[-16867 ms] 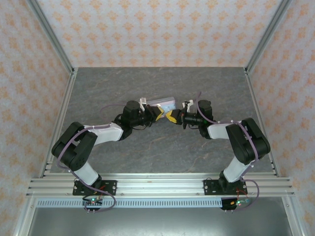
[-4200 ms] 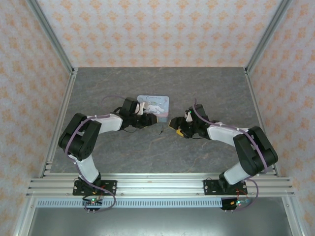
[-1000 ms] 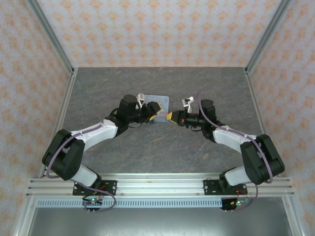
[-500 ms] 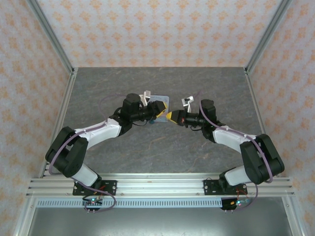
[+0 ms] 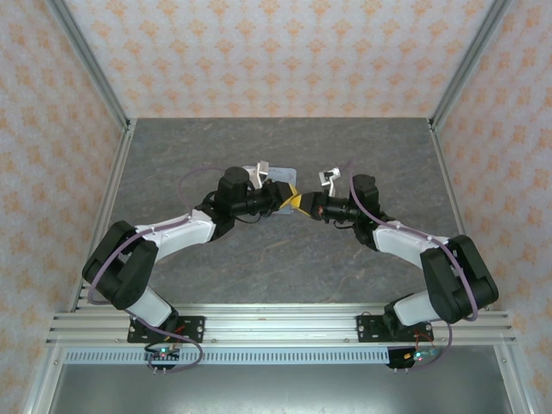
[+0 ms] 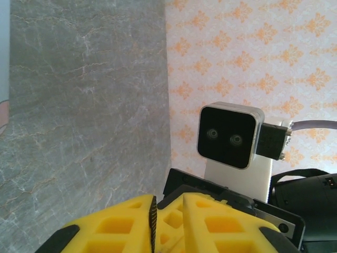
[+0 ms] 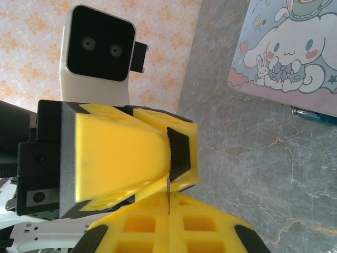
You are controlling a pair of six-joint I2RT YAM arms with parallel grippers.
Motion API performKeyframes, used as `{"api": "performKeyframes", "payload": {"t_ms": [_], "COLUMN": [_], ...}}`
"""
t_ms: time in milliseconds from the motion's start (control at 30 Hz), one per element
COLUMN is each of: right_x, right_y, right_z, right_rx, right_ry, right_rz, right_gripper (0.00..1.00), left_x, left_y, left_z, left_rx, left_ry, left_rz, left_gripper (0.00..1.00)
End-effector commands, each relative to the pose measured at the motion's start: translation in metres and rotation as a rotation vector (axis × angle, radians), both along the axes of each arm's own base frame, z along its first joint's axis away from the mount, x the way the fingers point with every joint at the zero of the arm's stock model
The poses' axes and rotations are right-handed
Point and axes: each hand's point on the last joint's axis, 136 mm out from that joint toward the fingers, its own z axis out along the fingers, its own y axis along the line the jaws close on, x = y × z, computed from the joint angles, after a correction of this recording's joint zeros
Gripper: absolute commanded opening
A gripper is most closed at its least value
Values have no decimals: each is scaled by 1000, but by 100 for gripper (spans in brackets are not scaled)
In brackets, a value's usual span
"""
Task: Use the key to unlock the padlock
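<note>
r jaws pinched shut on key (image 7: 167,185), l jaws tip-to-tip w/ them, can't tell their grip.

Site: robotics lab test cell.

Evidence:
- aluminium extrusion frame (image 5: 86,78) enclosing my workspace
- printed orange-patterned backdrop panels (image 5: 276,52) standing in for room walls
- grey stone-look table (image 5: 285,267)
- slotted mounting rail (image 5: 276,328) at its near edge, carrying my two arms (image 5: 172,233)
- exposed purple cabling (image 5: 200,349)
- camera module (image 6: 229,134) fixed on my right gripper (image 5: 297,203)
</note>
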Motion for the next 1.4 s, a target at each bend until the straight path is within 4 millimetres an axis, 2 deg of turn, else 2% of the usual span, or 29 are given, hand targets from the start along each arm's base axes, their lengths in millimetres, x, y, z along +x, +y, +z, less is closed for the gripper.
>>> {"api": "performKeyframes", "payload": {"t_ms": [0,200,300,533,633,700,900,1100,1133,1167,1267,1367], "right_x": [4,6,7,11,12,11,5,17,18,21,29,38], "right_y": [-1,-3,-2,-4,-8,-13,-36,-66,-69,-72,-70,-58], "right_z": [3,2,2,-1,-3,-4,-4,-7,3,5,13,17], "right_rx": [12,15,15,11,8,6,10,32,59,73,113,138], "right_ry": [-30,-31,-29,-17,-11,-9,-12,48,34,42,32,29], "right_rz": [-20,-36,-39,-66,-89,-109,-199,-443,-473,-504,-558,-561], "right_gripper": [0,0,0,0,25,34,43,50,50,50,50,50], "left_x": [-6,-13,-14,-11,-5,-1,7,15,16,18,23,27], "left_y": [-8,-10,-11,-10,1,8,23,32,34,34,34,31], "left_z": [7,2,0,-2,-8,-11,-14,-9,-9,-8,-4,0], "left_rx": [-46,-36,-35,-30,-16,-14,-15,-51,-55,-65,-108,-149], "left_ry": [-28,-21,-21,-20,5,19,31,10,9,9,15,20], "left_rz": [-36,-48,-51,-12,73,130,239,313,326,336,359,369], "left_gripper": [14,12,0,0,0,0,0,0,0,0,0,0]}}
